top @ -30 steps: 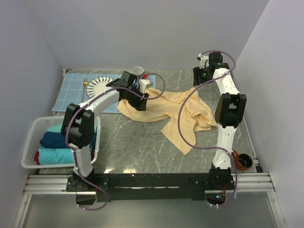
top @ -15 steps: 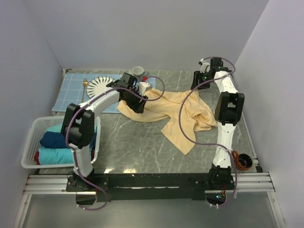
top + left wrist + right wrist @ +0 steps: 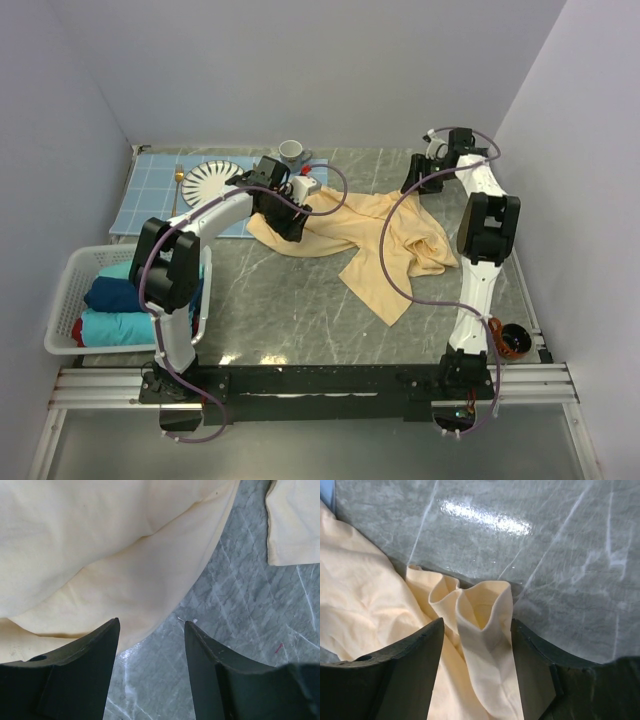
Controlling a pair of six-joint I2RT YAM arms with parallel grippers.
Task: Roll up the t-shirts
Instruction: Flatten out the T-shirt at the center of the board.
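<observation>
Top view: yellow shirt (image 3: pixel 360 235) is lying crumpled on the table (image 3: pixel 290 310), mid-right, w/ one part trailing toward the near edge. L pincer (image 3: pixel 151 621) is sitting partly open over the shirt's left hem, one finger above cloth, the other above bare table. R pincer (image 3: pixel 476 621) is partly open around an upright fold at the far right corner, not squeezing it. Risk: if R is shutting too high, the fold may slip out. L may pinch only one layer, so pulling could bunch the shirt more.
</observation>
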